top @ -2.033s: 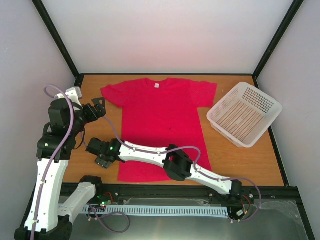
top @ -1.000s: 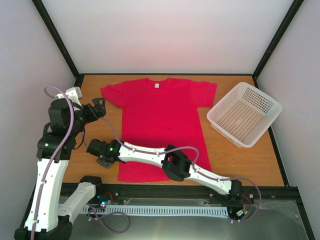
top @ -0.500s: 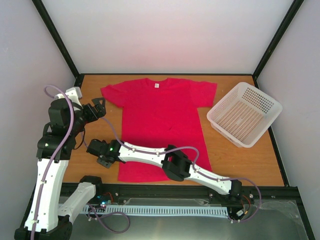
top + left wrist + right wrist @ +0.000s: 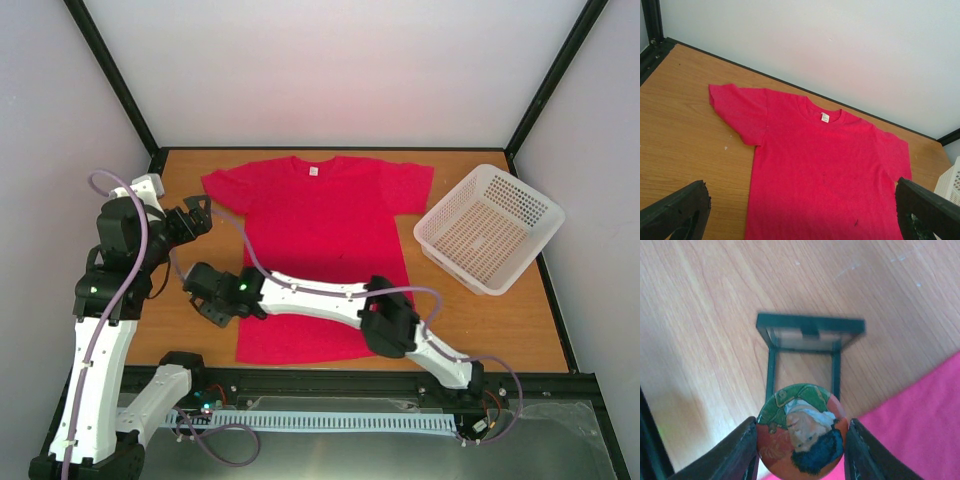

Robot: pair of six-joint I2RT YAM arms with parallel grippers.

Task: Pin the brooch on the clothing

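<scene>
The brooch, a round badge with a painted portrait in green, orange and dark blue, sits pinched edge to edge in my right gripper, which is shut on it. That gripper hovers over the bare wood just left of the clothing's lower hem. The clothing, a crimson T-shirt with a white neck label, lies flat in the middle of the table and fills the left wrist view. My left gripper stands open and empty beside the shirt's left sleeve, its fingers spread wide.
A small black frame-like case stands on the wood right under the brooch. A white perforated basket sits at the right edge of the table. Black frame posts rise at the back corners.
My right gripper has closed on the brooch and moved up and toward the back, away from the case. The right elbow swung right. The left arm has stayed still.
</scene>
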